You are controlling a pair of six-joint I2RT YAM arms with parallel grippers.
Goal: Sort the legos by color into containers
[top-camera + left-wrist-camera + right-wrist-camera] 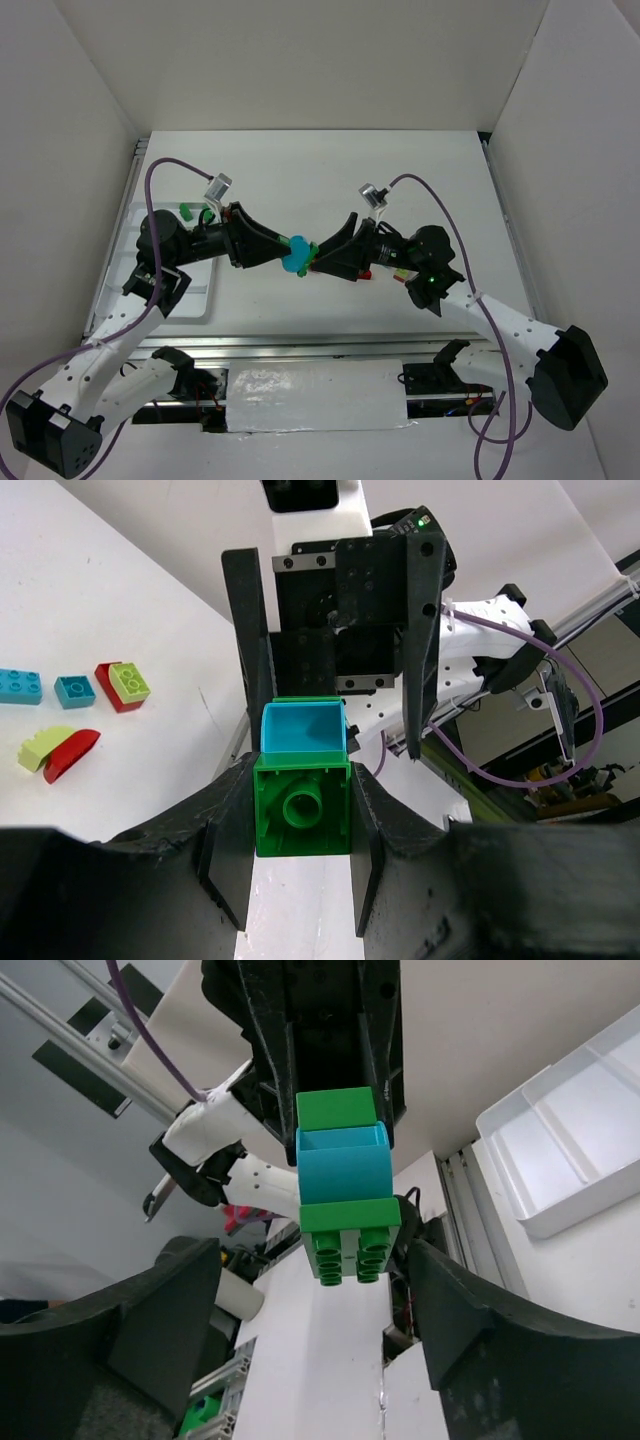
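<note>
- Top view: the two grippers meet nose to nose above the middle of the table [400, 180], with the lego stack [297, 258] in the air between them.
- The left gripper [288, 250] is clamped on the stack. The right gripper [320, 256] sits just beside the other end, and I can't tell its spread from up here.
- The white tray [197, 298] lies at the left, mostly under the left arm. A couple of green legos [185, 211] are at its far end; no idea which compartment.
- Left wrist view: the left gripper [302, 815] squeezes the green brick [302, 808] from both sides, hollow underside facing the camera.
- The teal brick [303, 728] is plugged on just beyond it.
- The right gripper [340, 750] faces back at us, fingers spread to either side of the stack's far end.
- Loose bits on the table off to the left: two teal pieces [20, 685], a red brick [108, 678] with a lime brick [130, 680] on top, and a lime piece [42, 748] touching a red curved piece [75, 752].
- Right wrist view: the right gripper [315, 1250] is released, with its fingers wide apart and a clear gap on each side of the stack.
- The stack runs studded green brick [348, 1240] nearest, teal brick [342, 1165] in the middle, and green brick [337, 1108] at the far end in the left gripper's clamp.
- A corner of the tray [570, 1150] shows at the right.
</note>
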